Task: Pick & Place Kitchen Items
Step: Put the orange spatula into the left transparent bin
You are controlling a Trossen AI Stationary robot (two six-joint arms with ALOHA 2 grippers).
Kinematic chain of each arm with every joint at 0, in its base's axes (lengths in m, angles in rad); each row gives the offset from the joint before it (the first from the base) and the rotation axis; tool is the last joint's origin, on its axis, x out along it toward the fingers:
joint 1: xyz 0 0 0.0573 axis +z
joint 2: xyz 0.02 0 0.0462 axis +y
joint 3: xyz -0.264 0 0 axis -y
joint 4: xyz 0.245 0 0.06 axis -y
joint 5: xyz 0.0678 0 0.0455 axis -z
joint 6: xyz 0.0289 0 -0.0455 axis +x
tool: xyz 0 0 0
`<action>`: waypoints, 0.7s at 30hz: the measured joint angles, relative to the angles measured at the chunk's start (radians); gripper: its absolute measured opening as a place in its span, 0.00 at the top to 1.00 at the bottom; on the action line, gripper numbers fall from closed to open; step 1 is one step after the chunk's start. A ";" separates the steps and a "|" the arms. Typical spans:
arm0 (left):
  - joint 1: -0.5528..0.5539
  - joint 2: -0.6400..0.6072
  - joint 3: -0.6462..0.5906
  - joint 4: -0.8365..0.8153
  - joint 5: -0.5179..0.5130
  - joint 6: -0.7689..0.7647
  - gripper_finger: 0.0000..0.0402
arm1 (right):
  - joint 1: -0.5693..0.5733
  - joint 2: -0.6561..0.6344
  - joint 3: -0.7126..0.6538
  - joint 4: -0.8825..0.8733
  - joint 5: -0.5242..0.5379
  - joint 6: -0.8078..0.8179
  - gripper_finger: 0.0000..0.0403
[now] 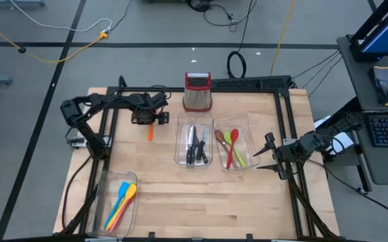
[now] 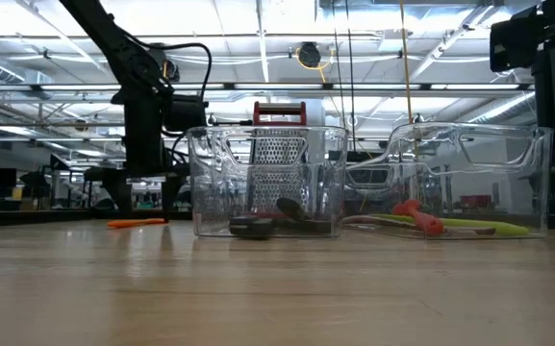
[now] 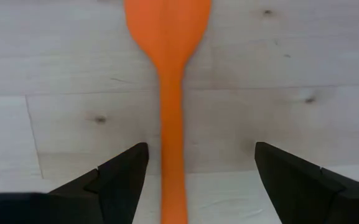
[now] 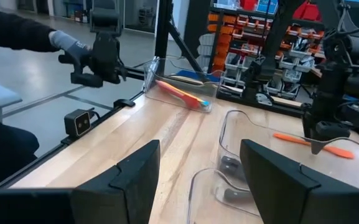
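Observation:
An orange spatula (image 3: 172, 93) lies flat on the wooden table, left of the trays (image 1: 150, 132). My left gripper (image 3: 201, 171) hangs over it, pointing down and open. One finger stands on each side of the handle without touching it. In the high view this gripper (image 1: 153, 122) is at the table's far left. My right gripper (image 1: 265, 153) waits open at the right edge, level and holding nothing. Black-handled knives (image 1: 194, 145) lie in the middle clear tray. Spoons (image 1: 233, 146) lie in the tray to its right.
The metal grater with a red top (image 1: 198, 92) stands at the far edge behind the trays. A third clear tray (image 1: 105, 202) at the near left holds coloured spatulas. A person's gloved hand (image 4: 67, 45) shows beyond the table's near side.

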 joint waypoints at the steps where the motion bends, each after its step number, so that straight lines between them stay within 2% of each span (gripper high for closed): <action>1: 0.000 0.012 0.000 0.000 0.009 -0.003 0.26 | 0.000 0.000 0.000 0.000 -0.001 0.006 0.47; 6: -0.007 0.038 0.003 -0.023 0.002 -0.016 0.40 | 0.000 0.000 0.000 -0.001 0.000 0.019 0.47; 17: -0.037 0.033 -0.002 -0.012 -0.062 -0.029 0.94 | 0.000 0.000 0.000 -0.001 0.000 0.046 0.47; 19: -0.043 0.032 -0.002 -0.013 -0.066 -0.021 0.97 | 0.000 0.000 0.000 -0.001 -0.001 0.061 0.47; 21: -0.053 0.032 -0.002 -0.020 -0.071 -0.018 0.96 | 0.000 0.000 0.000 -0.001 -0.001 0.083 0.47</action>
